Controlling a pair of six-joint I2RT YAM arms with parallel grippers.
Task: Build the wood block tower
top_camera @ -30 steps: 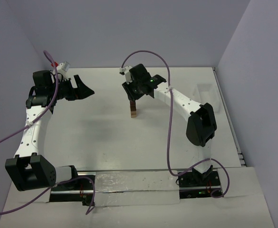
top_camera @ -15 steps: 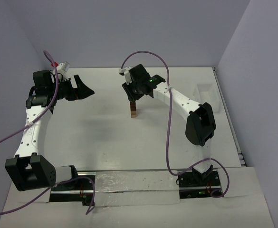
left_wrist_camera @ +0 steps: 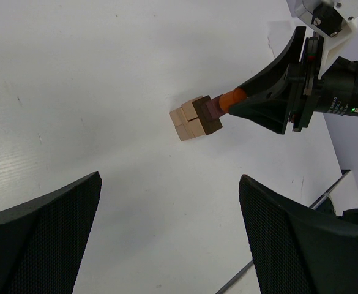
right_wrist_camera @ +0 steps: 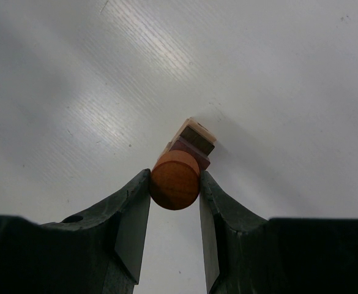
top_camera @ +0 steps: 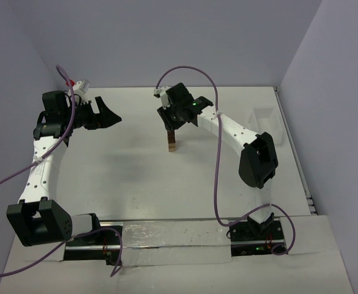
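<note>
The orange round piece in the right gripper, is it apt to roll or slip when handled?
The orange round piece shows a circular face, so it would probably roll if laid on its side. The right gripper pinches only its curved sides, so it may slip.

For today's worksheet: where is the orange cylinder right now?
Centre of the right wrist view: the orange cylinder sits between the jaws of the right gripper, atop the tower.
</note>
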